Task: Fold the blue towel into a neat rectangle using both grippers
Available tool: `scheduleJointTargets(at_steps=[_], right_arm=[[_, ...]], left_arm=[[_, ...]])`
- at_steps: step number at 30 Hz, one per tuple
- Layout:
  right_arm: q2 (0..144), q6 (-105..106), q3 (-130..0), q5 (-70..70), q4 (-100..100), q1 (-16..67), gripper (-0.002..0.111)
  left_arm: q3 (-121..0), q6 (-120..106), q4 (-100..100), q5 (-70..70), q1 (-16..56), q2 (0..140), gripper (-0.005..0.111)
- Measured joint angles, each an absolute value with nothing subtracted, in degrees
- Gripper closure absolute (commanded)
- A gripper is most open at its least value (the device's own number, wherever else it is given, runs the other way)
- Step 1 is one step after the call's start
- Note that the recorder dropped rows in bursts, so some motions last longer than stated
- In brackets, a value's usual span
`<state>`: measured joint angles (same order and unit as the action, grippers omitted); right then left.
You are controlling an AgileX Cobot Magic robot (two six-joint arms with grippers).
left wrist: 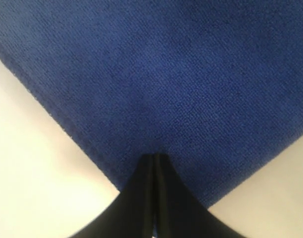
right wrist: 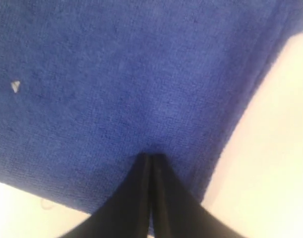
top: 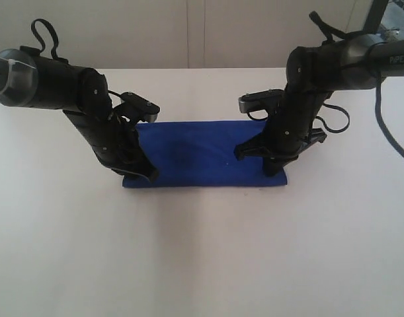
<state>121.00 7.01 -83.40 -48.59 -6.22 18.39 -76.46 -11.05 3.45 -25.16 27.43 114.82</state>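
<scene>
Resting clenched at opposite ends of the deep-blue soft cloth rectangle's (top: pixel 195 155) long axis: black left gripper (top: pixel 149 175), black right gripper (top: pixel 273 170).

A deep-blue towel (top: pixel 202 155) is lying as a long, flat rectangle near the centre of the white tabletop (top: pixel 202 257), its long sides running from 9 o'clock to 3 o'clock. The left end effector (top: pixel 147 174) is bearing down on the towel's 8 o'clock corner, while the right end effector (top: pixel 273 170) is pressing at its 4 o'clock corner. Both black pairs of jaws are standing closed, with their tips touching the plush cloth just inside its hem. Whether any fabric is being pinched is not showing. A small white speck (top: pixel 226 162) is sitting on the towel toward the right end effector.
</scene>
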Motion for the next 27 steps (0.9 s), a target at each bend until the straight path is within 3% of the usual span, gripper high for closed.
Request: scheduleJointTargets(at_steps=[9,19,27], right_arm=[[120.21,5.97,-83.40,-48.83,-6.99,18.39,0.108],[119.51,13.01,-83.87,-44.34,-26.03,18.39,0.108],[122.81,13.06,-83.87,-44.36,-23.17,18.39,0.108]], left_arm=[[-76.46,-11.05,3.45,-25.06,27.43,114.82,0.107],[-76.46,-11.05,3.45,-25.06,27.43,114.82,0.107],[-76.46,-11.05,3.45,-25.06,27.43,114.82,0.107]])
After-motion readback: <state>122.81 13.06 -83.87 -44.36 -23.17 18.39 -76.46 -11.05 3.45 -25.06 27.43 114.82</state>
